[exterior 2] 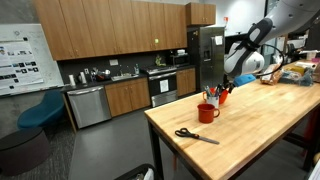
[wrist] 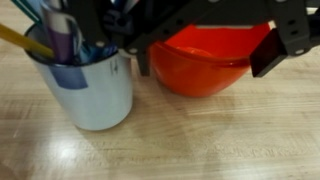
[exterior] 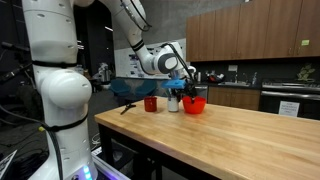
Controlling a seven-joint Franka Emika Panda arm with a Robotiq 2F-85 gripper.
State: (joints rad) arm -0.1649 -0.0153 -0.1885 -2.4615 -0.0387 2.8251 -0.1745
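Your gripper hung low over one end of the light wooden table, a thick butcher-block top made of long glued strips with a fine grain. Its two dark, flat fingers were spread wide apart and grasped nothing. In the wrist view they came in from the top. Directly under them, between the two tips, lay the smooth, glossy red bowl, round and deep, with a bright shine on its wall. Whether the fingers touched its rim I could not tell. Just beside the bowl, touching it or almost, stood a white cup of cylinder shape with a matte surface. It was filled with pens and one yellow pencil that leaned outward. This cup stood close to one finger, so it was the nearest obstacle for you. In both exterior views a small red mug stood on the other side of the cup, a little apart. A pair of scissors with black handles lay flat further along the table, well apart from the gripper. Brown wooden cabinets filled the background.
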